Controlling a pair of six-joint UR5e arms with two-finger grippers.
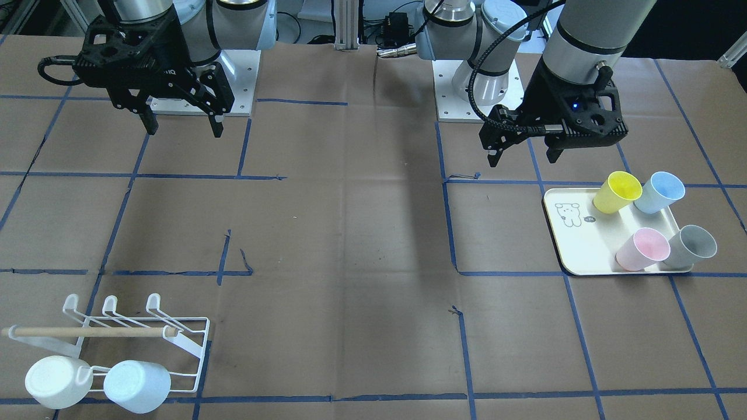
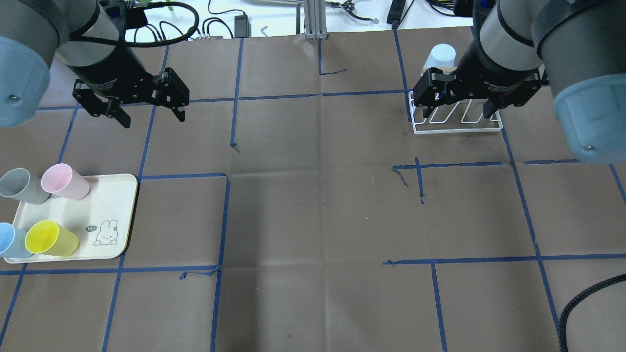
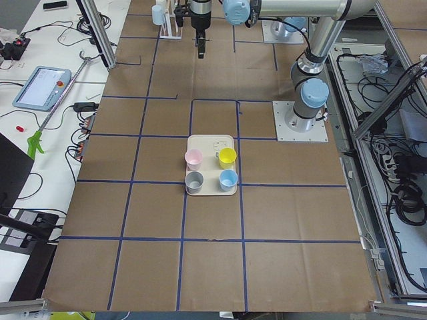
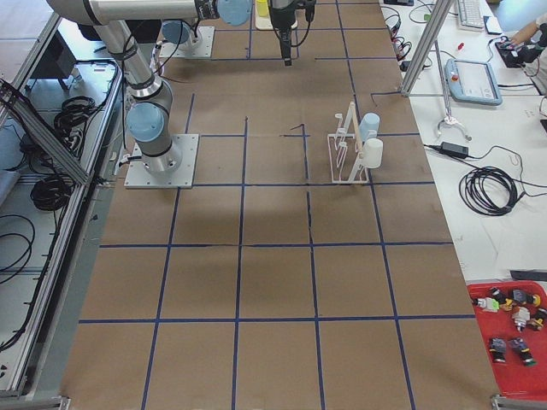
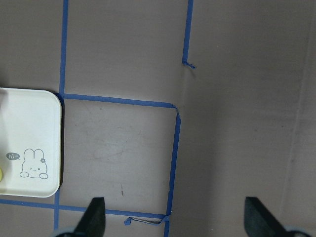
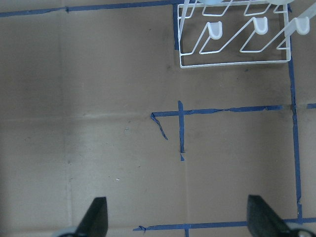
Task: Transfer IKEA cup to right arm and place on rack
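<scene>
Plainly, the left claw [image 1: 522,157] hangs over the table [image 1: 350,233] with its two fingers spread wide and nothing between them. Below it and off to its outer side lies a cream tray [image 1: 583,245] with a little rabbit drawn on it (only one end shows in the left wrist view). Four cups stand on that tray: a yellow cup [image 1: 617,192] and a blue cup [image 1: 659,192] nearer the claw, a pink cup [image 1: 643,249] and a grey cup [image 1: 693,247] beyond them. None of them touches the claw.

The right claw [image 1: 184,129] also hangs above the table, fingers apart and holding nothing. Below it, out toward the table's far edge, stands the white wire rack [image 1: 110,304]. A white cup [image 1: 58,382] and a pale blue cup [image 1: 137,386] sit side by side on the rack's far prongs, while the three prongs nearer the claw are bare.
</scene>
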